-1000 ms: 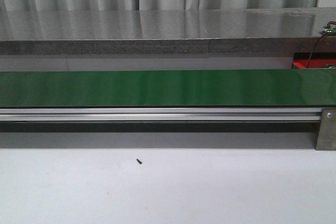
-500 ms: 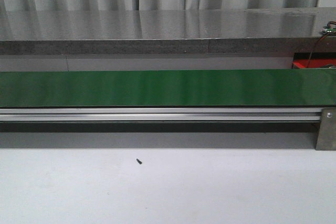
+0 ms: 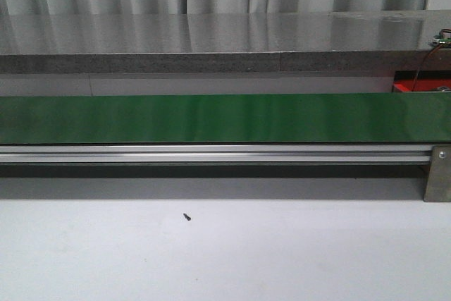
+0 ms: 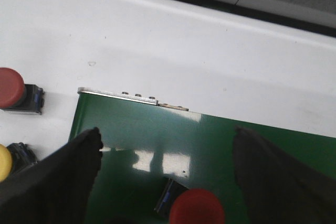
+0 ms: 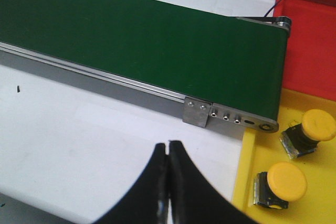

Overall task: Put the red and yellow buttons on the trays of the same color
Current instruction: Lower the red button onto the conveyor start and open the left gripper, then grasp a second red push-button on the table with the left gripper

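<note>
In the left wrist view my left gripper (image 4: 168,132) is open over the end of the green belt (image 4: 157,135). A red button (image 4: 197,208) on a black base lies on the belt between the two fingers, touching neither. Another red button (image 4: 9,86) and a yellow button (image 4: 4,162) sit on the white table beside the belt end. In the right wrist view my right gripper (image 5: 168,148) is shut and empty above the white table. Two yellow buttons (image 5: 317,125) (image 5: 286,181) lie on the yellow tray (image 5: 252,171). The red tray (image 5: 310,35) stands behind it.
The front view shows the green belt (image 3: 211,118) on its aluminium rail (image 3: 211,153), a grey counter (image 3: 211,40) behind, a corner of the red tray (image 3: 412,86) at the far right, and a small black speck (image 3: 187,216) on the white table. Neither arm shows there.
</note>
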Robot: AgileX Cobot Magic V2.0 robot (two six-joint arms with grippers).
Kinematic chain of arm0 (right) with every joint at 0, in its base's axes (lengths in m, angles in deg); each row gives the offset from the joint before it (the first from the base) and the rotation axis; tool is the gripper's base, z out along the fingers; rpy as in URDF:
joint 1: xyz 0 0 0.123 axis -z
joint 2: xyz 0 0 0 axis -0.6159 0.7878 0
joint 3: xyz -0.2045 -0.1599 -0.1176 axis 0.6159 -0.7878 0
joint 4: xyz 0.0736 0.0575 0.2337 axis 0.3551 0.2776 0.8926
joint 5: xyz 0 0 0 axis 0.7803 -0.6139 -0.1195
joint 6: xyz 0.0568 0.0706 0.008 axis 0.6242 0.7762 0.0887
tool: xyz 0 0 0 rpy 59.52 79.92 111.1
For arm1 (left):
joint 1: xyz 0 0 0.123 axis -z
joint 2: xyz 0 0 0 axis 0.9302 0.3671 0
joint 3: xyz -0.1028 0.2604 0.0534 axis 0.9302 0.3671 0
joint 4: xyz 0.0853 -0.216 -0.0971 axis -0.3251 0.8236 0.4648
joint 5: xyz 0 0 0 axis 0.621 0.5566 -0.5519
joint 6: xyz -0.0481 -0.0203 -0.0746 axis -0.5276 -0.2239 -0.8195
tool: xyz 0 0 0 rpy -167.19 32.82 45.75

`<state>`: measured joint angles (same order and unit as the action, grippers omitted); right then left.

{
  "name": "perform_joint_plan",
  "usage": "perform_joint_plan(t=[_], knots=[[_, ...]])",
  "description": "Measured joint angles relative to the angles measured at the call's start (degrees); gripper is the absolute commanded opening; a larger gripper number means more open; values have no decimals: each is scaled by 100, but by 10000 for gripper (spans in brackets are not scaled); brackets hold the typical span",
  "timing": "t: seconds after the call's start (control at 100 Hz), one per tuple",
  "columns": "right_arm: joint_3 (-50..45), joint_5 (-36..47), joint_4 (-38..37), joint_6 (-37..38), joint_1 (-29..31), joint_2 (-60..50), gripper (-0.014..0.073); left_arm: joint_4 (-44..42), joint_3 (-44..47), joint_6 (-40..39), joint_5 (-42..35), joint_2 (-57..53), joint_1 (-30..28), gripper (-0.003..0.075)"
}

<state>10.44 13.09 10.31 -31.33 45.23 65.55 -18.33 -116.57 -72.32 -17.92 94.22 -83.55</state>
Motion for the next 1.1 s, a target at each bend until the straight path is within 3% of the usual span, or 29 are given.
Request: perform_joint_plan(t=[0.16, 0.69, 1.1], knots=[[0, 0, 0, 0, 0, 0, -61, -121, -9, 13, 0, -183, -260, 519], [0, 0, 0, 0, 0, 0, -61, -1113, -9, -109, -74, -104, -2130, 516], [0, 0, 0, 0, 0, 0, -61, -1042, -9, -143, -370, 1027, -2305, 515]])
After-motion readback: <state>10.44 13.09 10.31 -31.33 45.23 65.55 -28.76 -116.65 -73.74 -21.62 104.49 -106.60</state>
